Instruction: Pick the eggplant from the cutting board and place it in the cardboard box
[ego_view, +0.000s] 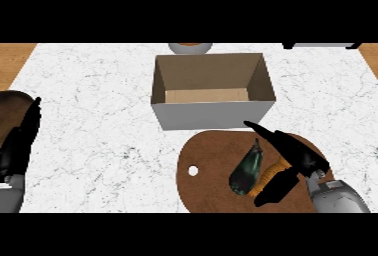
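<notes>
The cardboard box (212, 90) stands open on the white marbled counter (96, 125), beyond the cutting board, its flaps out of the way and its pale outer wall facing the viewer; only its bare brown floor and inner walls show inside, with nothing lying in it. No label, brand or writing can be read on the box or anywhere else in view. The round brown cutting board (210, 172) lies just in front of the box, its near edge cut off by the lower band, with a small white hole near its left side. The eggplant (247, 170) lies on this board, right of centre, dark green to black and glossy; its long axis runs from lower left to upper right, with the thin stem end pointing up toward the box and the fat end toward the viewer. The right hand (295, 160) sits just right of the eggplant, fingers spread apart, one long finger reaching up toward the box's near corner and the thumb angled down beside the eggplant's fat end; it does not touch the eggplant's side. The left hand (22, 140) rests at the left edge, fingers straight and together, pointing up. A grey rounded object (190, 48) sits behind the box, mostly cut off.
</notes>
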